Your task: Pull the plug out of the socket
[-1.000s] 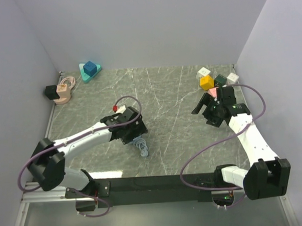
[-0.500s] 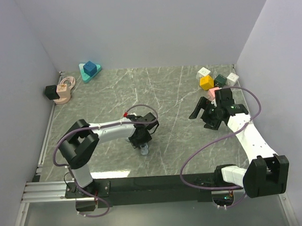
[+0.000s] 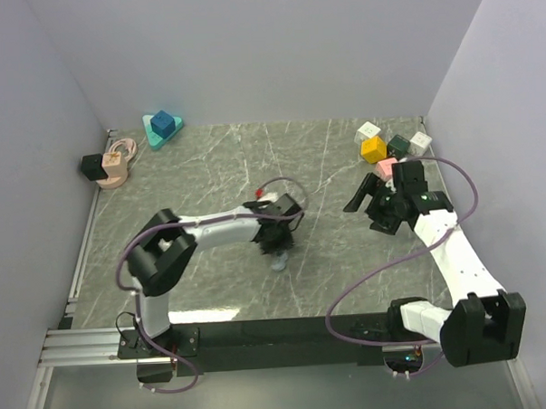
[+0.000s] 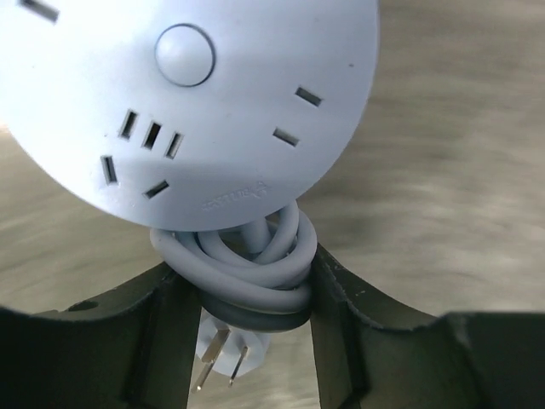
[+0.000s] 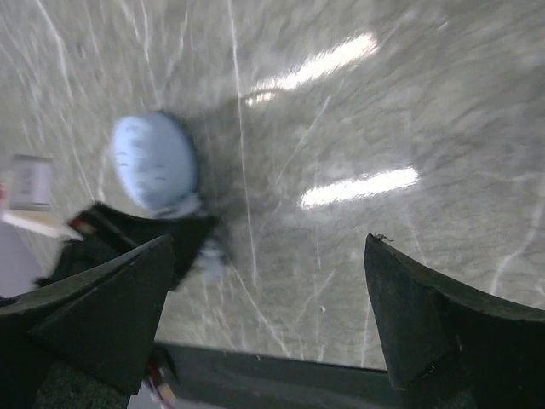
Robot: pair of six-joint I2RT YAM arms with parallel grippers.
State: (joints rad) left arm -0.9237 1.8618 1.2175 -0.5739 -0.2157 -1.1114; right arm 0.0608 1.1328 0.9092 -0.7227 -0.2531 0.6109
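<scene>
Pale blue round socket [image 4: 170, 94], cord [image 4: 213, 256] coiled in left hand [image 4: 249, 285], bare plug [image 4: 223, 351]

From above, your left claw [image 3: 276, 239] covers the round pale blue plastic socket hub [image 3: 279, 263] almost wholly; only a pale sliver shows. In the left wrist view the hub's top and left run past the edge, and the coiled grey cord [image 4: 247, 273] hides the upper part of the white two-pronged plug [image 4: 223, 354]. The right wrist view is smeared, the hub a soft blue oval
</scene>
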